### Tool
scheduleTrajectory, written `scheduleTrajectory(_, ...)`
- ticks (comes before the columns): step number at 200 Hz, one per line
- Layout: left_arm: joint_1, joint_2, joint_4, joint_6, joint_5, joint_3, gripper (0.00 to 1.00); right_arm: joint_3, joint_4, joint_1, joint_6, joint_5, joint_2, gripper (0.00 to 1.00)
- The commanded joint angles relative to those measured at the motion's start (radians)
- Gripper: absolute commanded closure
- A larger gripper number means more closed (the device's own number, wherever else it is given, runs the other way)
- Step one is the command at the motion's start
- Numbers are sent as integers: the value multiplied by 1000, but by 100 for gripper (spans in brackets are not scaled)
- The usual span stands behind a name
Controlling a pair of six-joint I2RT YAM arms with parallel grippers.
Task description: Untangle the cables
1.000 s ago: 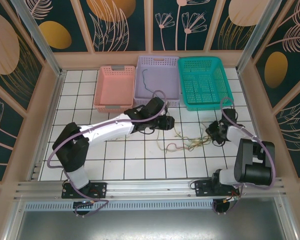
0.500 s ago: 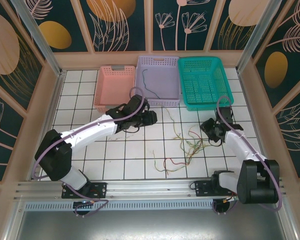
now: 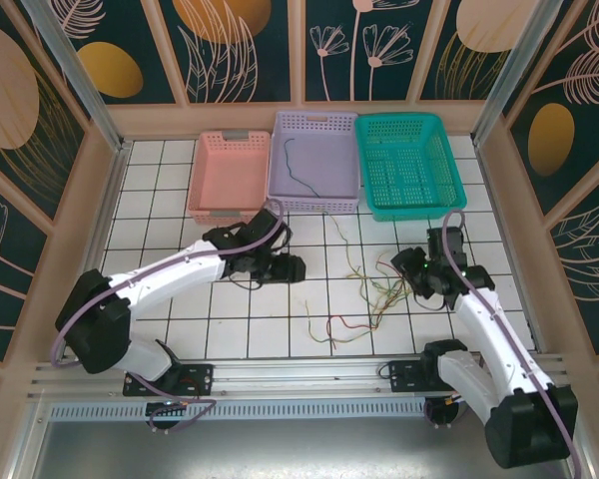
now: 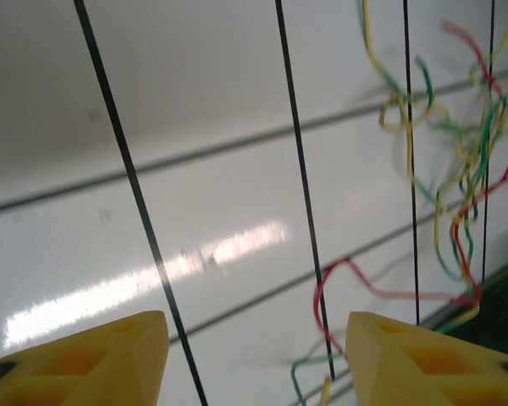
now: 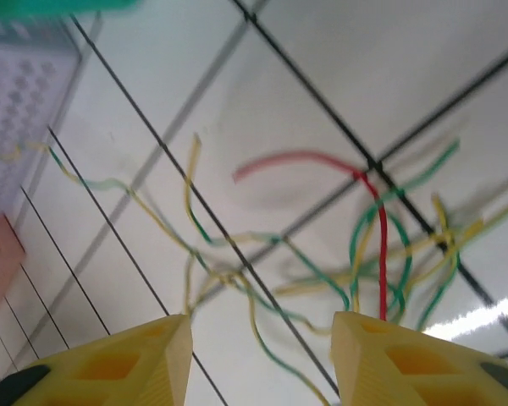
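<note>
Jaws parted and empty on left gripper [image 3: 298, 267] and right gripper [image 3: 399, 265]. Loose tangle of thin yellow, green and red cables [image 3: 364, 294] lies on white tiled table [image 3: 240, 319] between them, reachable from either side. Dark grey-blue cable [image 3: 293, 165] lies in lilac plastic basket [image 3: 314, 203], apparently sorted.

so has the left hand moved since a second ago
Yes. The left hand has drawn back from the lilac basket, toward the near edge of the table and slightly left in the top view.

desk [image 3: 240, 329]: glossy white tiles, smooth
cables [image 5: 381, 254]: smooth plastic coating
teal basket [image 3: 409, 212]: perforated plastic
left claw [image 4: 256, 338]: matt yellow plastic
near rail [image 3: 299, 371]: bare metal
</note>
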Motion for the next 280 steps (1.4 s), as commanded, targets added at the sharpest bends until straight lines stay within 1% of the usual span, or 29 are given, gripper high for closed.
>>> scheduleTrajectory(1,-56,-3,2,-10,64,-18,41,-58,-47,57,150,-49,-36,51)
scheduleTrajectory(7,-58,6,19,-26,55,-17,41,-66,-33,69,161,-46,-42,52)
scheduleTrajectory(14,-60,15,41,-46,45,-7,42,-69,-12,77,169,-45,-43,57)
scheduleTrajectory(22,-60,24,62,-71,10,25,43,-64,5,88,173,-42,-37,60)
scheduleTrajectory(39,-59,35,82,-129,-110,105,43,-23,13,131,174,-6,-1,61)
scheduleTrajectory(55,-55,49,89,-172,-265,171,42,9,28,189,160,35,42,61)
scheduleTrajectory(66,-35,73,125,-182,-302,205,41,22,30,228,150,64,72,61)
scheduleTrajectory(80,7,124,194,-206,-279,235,39,35,24,274,123,109,98,62)
scheduleTrajectory(93,42,196,274,-231,-195,270,38,44,-10,297,115,145,105,61)
scheduleTrajectory(113,49,351,286,-259,-135,378,38,47,-67,297,146,136,69,57)
scheduleTrajectory(123,49,425,272,-310,-107,428,39,37,-90,295,186,122,34,53)
scheduleTrajectory(136,45,494,310,-376,-56,458,39,17,-101,291,245,94,-13,49)
scheduleTrajectory(147,41,531,335,-425,-69,464,40,-9,-94,291,292,72,-47,48)
scheduleTrajectory(165,37,574,349,-455,-119,479,40,-52,-70,287,354,44,-80,45)
scheduleTrajectory(183,32,625,340,-458,-130,513,40,-109,-18,286,421,3,-92,45)
scheduleTrajectory(195,26,647,367,-450,-138,519,40,-144,21,288,468,-19,-96,44)
scheduleTrajectory(218,18,688,404,-442,-147,528,42,-188,56,288,534,-2,-113,42)
scheduleTrajectory(239,12,731,415,-435,-150,554,48,-227,94,285,576,5,-110,40)
scheduleTrajectory(257,12,755,417,-426,-160,572,59,-276,158,287,619,-8,-100,40)
scheduleTrajectory(270,12,765,416,-421,-169,578,68,-299,200,285,642,5,-91,40)
scheduleTrajectory(280,12,765,420,-418,-173,575,73,-312,224,277,656,9,-74,41)
